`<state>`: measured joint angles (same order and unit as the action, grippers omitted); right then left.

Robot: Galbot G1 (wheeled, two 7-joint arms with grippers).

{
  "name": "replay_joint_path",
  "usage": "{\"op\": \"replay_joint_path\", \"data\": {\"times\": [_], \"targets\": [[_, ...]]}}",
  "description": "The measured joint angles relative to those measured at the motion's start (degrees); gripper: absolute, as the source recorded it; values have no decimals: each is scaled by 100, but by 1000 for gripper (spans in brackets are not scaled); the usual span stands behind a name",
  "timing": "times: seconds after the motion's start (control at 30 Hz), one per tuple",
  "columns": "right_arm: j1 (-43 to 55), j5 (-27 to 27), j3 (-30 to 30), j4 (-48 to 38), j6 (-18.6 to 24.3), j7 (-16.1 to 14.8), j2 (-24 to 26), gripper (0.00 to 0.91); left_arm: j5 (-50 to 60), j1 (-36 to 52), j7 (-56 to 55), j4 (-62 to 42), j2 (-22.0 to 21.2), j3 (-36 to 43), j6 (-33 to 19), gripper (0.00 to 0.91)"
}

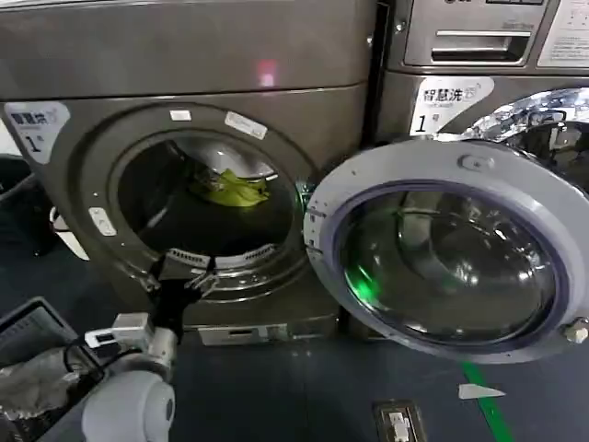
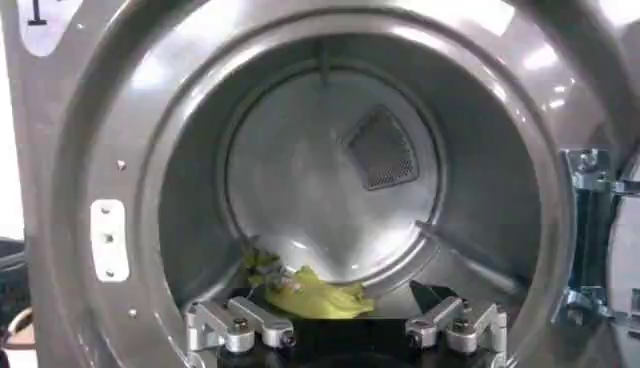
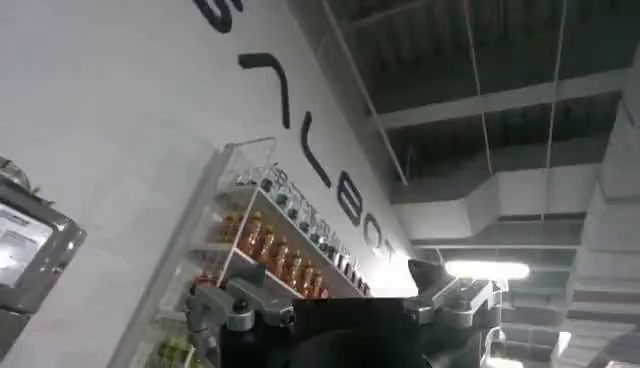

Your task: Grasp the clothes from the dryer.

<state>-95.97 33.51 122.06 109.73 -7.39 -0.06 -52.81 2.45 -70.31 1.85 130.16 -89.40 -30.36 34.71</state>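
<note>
Left hand (image 1: 190, 269), fingers spread wide, hovers at the dryer (image 1: 184, 64) porthole; yellow-green clothes (image 1: 232, 189) lie half-shadowed inside.

Dryer (image 2: 560, 120): porthole open, drum exposed.
Clothes (image 2: 310, 295): yellow-green piece, drum floor, near back wall.
Left gripper (image 2: 345, 330): fingers spread, at porthole.

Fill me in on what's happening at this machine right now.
The robot is going after laundry in the dryer, whose glass door is swung wide open. Its left gripper sits open at the lower lip of the porthole, aimed into the drum, holding nothing. The yellow-green clothes lie on the drum floor beyond it, not yet touched. The right gripper is open too, pointing up toward the ceiling.
</note>
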Motion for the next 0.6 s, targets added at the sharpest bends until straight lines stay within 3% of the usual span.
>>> {"op": "replay_joint_path", "data": {"times": [0.6], "targets": [[-17, -5, -12, 74, -28, 27, -40, 907, -8, 13, -2, -41, 28, 17, -49, 907]]}}
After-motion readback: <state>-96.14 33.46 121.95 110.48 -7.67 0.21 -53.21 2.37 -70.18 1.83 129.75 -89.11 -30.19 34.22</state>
